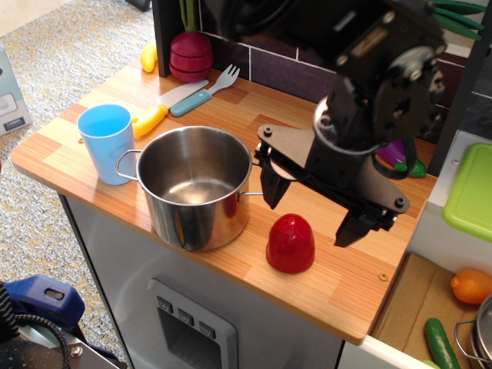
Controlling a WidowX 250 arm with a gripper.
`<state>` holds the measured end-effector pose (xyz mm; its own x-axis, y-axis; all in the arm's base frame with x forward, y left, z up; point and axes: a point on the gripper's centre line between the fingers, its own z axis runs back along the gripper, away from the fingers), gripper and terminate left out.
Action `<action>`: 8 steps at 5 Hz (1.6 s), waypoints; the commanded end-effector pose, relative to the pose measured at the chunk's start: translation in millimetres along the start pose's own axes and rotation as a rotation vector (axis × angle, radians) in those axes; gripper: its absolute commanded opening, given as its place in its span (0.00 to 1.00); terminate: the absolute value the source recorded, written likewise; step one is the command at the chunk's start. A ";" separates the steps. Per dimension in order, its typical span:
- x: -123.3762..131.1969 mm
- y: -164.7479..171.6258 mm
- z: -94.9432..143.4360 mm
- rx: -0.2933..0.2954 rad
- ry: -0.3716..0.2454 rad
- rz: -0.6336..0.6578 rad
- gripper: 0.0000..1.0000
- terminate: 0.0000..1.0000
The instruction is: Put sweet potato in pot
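Standing on its flat base near the front edge of the wooden counter (92,146), the glossy red dome-shaped plastic sweet potato (290,243) sits just to the right of the shiny stainless steel pot (194,184) with thin wire loop handles, close to the pot but apart from it. The black robot gripper (311,211) hangs above and slightly behind it with its jaws spread wide and nothing between them. One dark finger (272,184) points down beside the pot's right handle, to the upper left of the sweet potato; the other finger (352,228) points down to its right. The sweet potato lies below the gap and toward the front, touching neither finger. The pot is empty inside. A light blue plastic cup (107,142) stands just left of the pot. Farther back lie a yellow-handled toy knife (161,109), a teal-handled toy fork (206,91) and a dark red radish (191,54).
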<state>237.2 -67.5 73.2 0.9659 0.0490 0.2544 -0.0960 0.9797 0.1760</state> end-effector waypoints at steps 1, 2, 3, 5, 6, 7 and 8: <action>4.4 2.6 -14.4 -0.012 -0.050 0.027 1.00 0.00; 1.7 6.7 -22.4 -0.008 -0.058 0.030 1.00 0.00; 3.8 9.1 -30.8 -0.035 -0.047 0.030 1.00 0.00; 5.1 2.6 -50.0 -0.052 -0.058 0.030 1.00 0.00; 4.0 -3.1 -57.5 -0.061 -0.063 0.043 1.00 0.00; 3.5 -7.2 -56.6 -0.056 -0.056 0.052 0.00 0.00; 4.8 -10.9 -47.7 -0.045 -0.048 0.053 0.00 0.00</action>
<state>243.5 -69.3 28.8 0.9690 0.1029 0.2248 -0.1457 0.9723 0.1827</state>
